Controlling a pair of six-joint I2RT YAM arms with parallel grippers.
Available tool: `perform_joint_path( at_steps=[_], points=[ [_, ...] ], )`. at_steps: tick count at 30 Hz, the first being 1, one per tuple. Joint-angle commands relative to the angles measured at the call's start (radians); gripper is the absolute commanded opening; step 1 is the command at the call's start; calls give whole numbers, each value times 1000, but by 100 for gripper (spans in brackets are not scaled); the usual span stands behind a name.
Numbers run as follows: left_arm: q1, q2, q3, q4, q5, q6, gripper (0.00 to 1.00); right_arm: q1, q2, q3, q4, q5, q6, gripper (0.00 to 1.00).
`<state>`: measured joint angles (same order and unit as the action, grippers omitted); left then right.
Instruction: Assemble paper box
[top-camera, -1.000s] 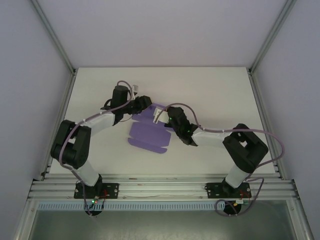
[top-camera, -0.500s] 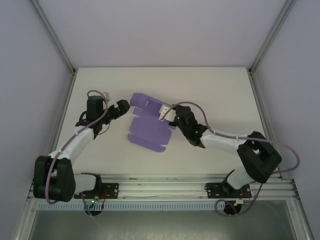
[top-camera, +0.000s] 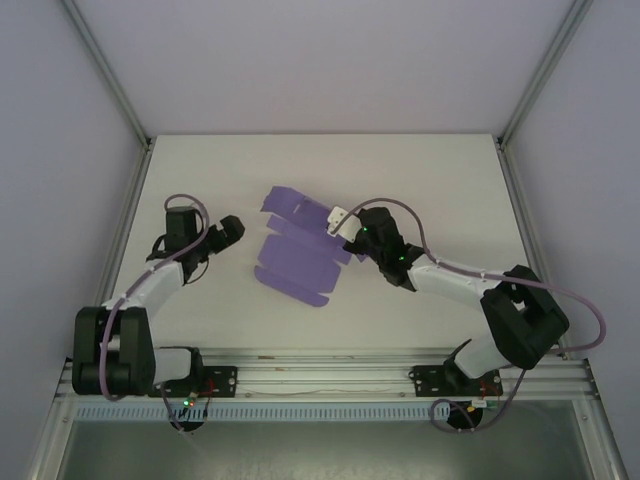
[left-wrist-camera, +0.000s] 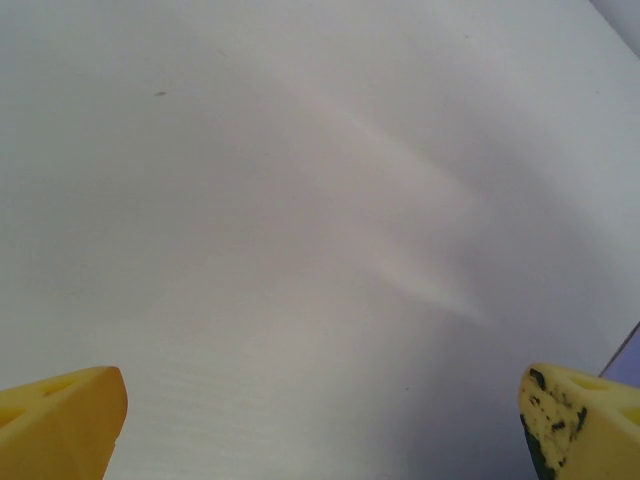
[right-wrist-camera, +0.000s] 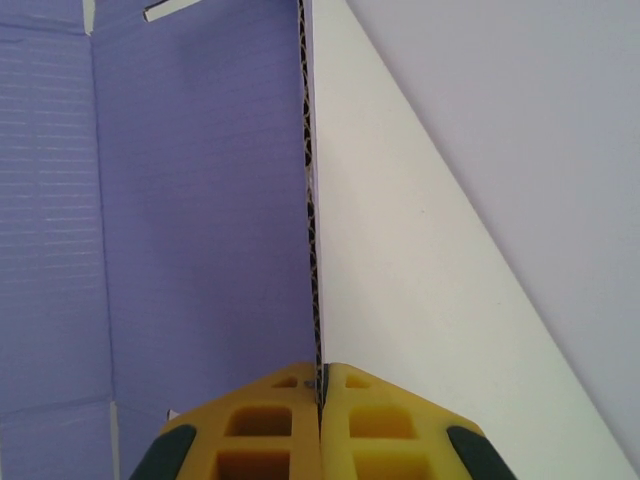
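Right end effector (top-camera: 340, 220): fully closed, pinching one raised panel of the paper box (top-camera: 300, 250) by its edge. In the right wrist view the panel's fluted edge runs straight up from between the two yellow pads, with purple card to the left of the pinch line and bare table (top-camera: 440, 180) to the right.

Left end effector (top-camera: 232, 228): wide open and holding nothing. It is low over the table, with the sheet off to its right and not touching it.

Box location: a mostly flat die-cut sheet lying between the two end effectors. The far section is folded up just left of the right end effector. The larger flat section lies nearer the arm bases than either end effector.

Handling, judged:
- The card looks light and thin, with visible flutes. It is likely stiff along a panel and weak at the scored creases.
- It should bend cleanly on the scores and kink if pulled mid-panel.
- The sheet will probably slide on the smooth table when pushed, so it needs one end effector as an anchor.
- Best hold is a free panel edge close to a crease, as the right end effector has now. Flaps are too floppy to hold by their tips.
- A hard pinch may crush the flutes.
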<state>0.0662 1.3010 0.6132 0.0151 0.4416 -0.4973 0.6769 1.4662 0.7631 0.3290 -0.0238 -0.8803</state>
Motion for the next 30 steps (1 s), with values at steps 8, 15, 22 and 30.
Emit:
perform_joint_path(
  at_steps=[8, 15, 22, 30],
  points=[
    [-6, 192, 13, 268, 218, 33, 95, -10, -13, 28, 27, -66, 99, 0],
    [-53, 242, 17, 388, 332, 37, 95, -11, -12, 22, 26, -74, 116, 0],
    [-113, 286, 48, 418, 380, 75, 92, -10, -19, 16, 32, -89, 139, 0],
    [-149, 338, 74, 453, 415, 74, 85, -11, -18, 11, 32, -129, 153, 0]
  ],
)
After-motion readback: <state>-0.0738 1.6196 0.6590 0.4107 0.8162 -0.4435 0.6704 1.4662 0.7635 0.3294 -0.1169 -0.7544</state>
